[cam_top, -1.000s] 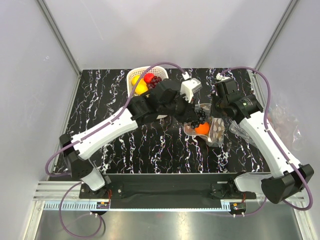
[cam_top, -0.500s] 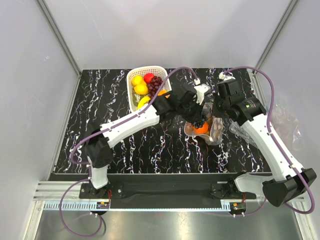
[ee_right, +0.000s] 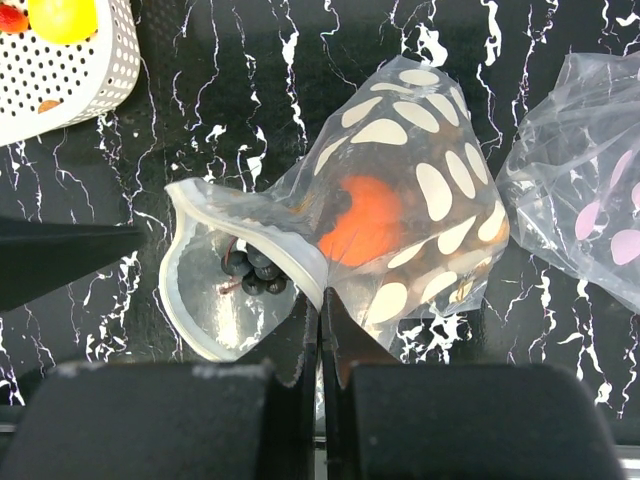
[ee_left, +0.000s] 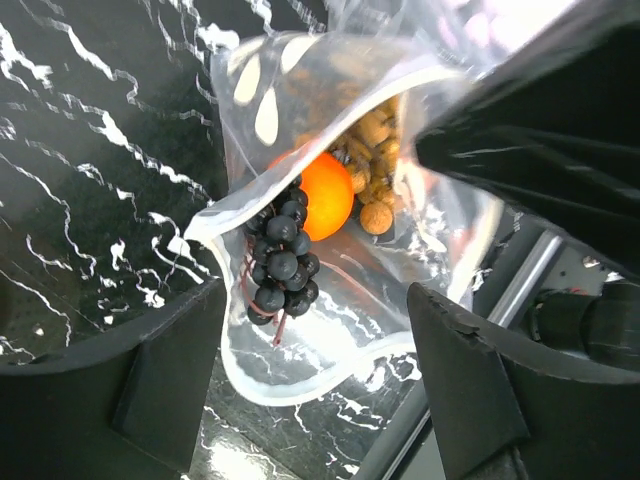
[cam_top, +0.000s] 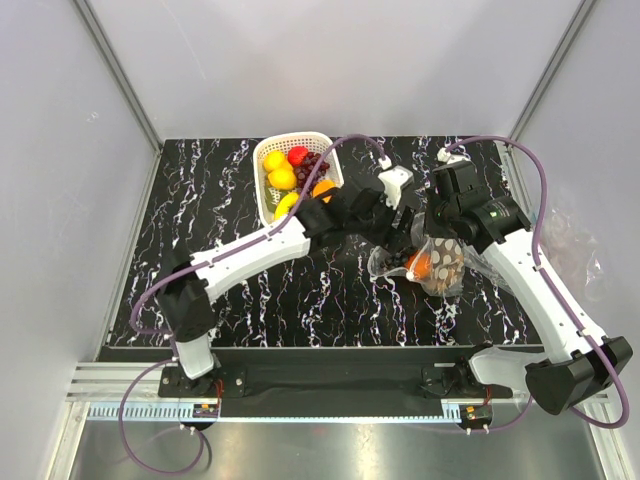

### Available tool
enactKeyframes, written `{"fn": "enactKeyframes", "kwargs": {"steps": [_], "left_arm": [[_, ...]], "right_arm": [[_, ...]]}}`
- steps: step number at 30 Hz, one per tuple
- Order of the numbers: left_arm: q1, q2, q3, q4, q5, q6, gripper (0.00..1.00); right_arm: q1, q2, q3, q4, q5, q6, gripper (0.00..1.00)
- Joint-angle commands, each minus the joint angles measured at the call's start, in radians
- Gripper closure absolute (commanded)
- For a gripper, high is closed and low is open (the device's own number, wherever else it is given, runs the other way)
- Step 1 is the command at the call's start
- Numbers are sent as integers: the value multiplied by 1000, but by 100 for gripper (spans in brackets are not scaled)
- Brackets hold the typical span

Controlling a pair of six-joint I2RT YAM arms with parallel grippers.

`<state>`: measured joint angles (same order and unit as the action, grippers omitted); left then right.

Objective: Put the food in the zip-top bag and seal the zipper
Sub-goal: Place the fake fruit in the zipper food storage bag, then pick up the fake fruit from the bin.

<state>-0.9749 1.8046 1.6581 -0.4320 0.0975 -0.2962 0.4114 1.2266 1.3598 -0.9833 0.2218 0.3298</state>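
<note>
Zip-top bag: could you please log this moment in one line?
clear zip-top bag: open; inside: dark purple grapes, orange fruit, tan grapes; left gripper: open; right gripper: shut on bag rim

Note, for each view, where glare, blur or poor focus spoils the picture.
Left wrist: the left gripper's fingers are dark and out of focus, glare washes out the plastic at the top edge, the dark purple grapes are sharp. Right wrist: the right gripper's fingers are blurred, the zip-top bag crisp. Top external: evenly lit, sharp throughout.
</note>
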Motion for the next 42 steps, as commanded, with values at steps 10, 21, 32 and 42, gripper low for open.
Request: {"fn": "enactKeyframes", "kwargs": {"steps": [10,21,32,42], "left_arm": [[128,-208,-58,4,-93,-3,21],[409,-146,-47,-151,-303,100,14],[512,177,114,-287,-355,193,15],[576,380,226,-320,-286,183,16]], "right_arm": [[-2,-33,-8,46,22,5,100],[-3,-35,-16,51,10,2,100],[-3,-35,-19,55,-2,3,100],[-2,-38,-14,52,-9,2,100]]}}
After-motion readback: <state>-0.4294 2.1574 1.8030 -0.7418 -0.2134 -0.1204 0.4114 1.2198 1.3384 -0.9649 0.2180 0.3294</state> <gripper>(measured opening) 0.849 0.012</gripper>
